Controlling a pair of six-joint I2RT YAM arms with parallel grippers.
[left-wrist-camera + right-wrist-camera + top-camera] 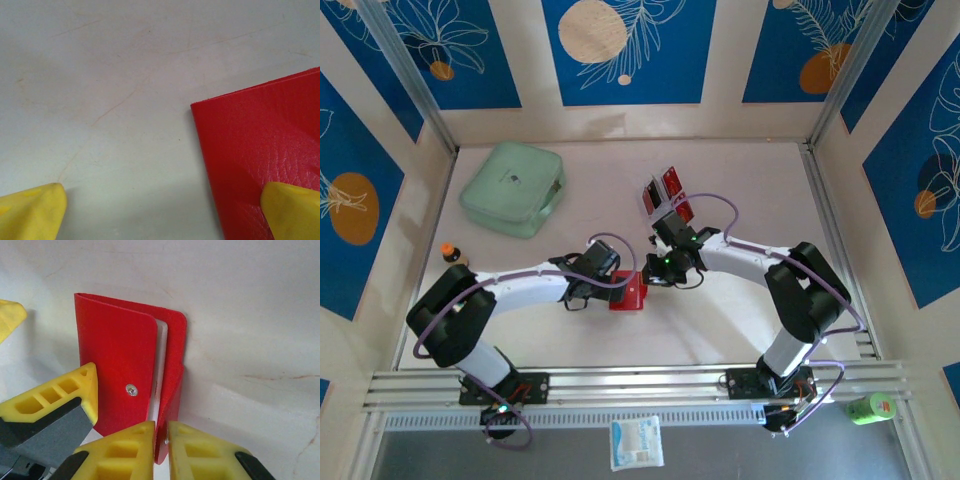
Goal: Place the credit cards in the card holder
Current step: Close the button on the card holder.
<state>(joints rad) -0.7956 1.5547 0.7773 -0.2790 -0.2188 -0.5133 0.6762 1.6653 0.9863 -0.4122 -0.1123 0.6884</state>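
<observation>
Where the job stands: you look to be at the very start. The cards (666,192) stand upright in a cluster toward the back of the surface (740,320), and no card can be made out inside the wallet (629,293).
What is left for you: getting the wallet open, then fetching each card and sliding it in. That is very likely the whole job.
Green case (512,187): far left at the back, well apart from the work. It has no part in this.
Left pincer (160,215): wide and holding nothing. One yellow fingertip (292,210) sits over the wallet's corner and the other is over bare surface.
Wallet, place: flat on the surface in the middle, toward the near edge, between your two pincers.
Wallet, look: red, grained, roughly square, with a rounded flap folded across it and a small pale snap (131,389). The covers gape a little along one side and show a white sliver (160,365); you cannot tell whether that is lining or a card.
Right pincer (161,445): narrow, with the wallet's right edge between its fingers, so it looks pinched there.
Cards, look: small, thin, red with dark parts, just beyond the right pincer and to the right of the wallet.
</observation>
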